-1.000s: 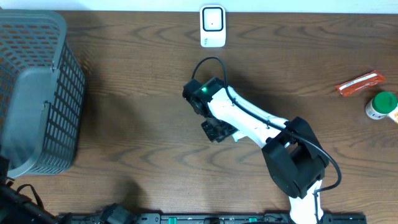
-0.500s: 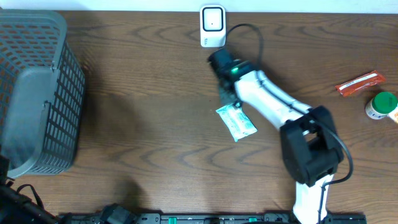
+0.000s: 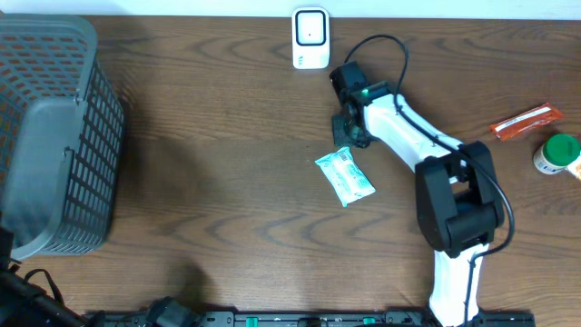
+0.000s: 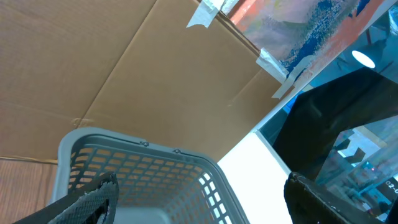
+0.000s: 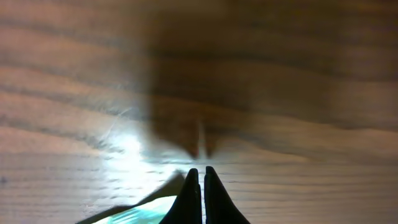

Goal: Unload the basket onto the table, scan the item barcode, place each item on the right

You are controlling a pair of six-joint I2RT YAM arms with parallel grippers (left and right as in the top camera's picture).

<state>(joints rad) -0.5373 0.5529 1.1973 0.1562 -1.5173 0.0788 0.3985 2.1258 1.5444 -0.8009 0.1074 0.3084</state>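
The packet (image 3: 345, 176) is small and flat, pale teal and white with fine print on its upper face. It lies flat on the wooden table (image 3: 209, 182) near the middle, turned on a diagonal, with nothing holding it. The right wrist view catches only one teal corner (image 5: 134, 211) at its lower edge. The barcode scanner (image 3: 310, 37) is a small white unit with a rounded square window. It sits at the table's far edge, well apart from the packet.
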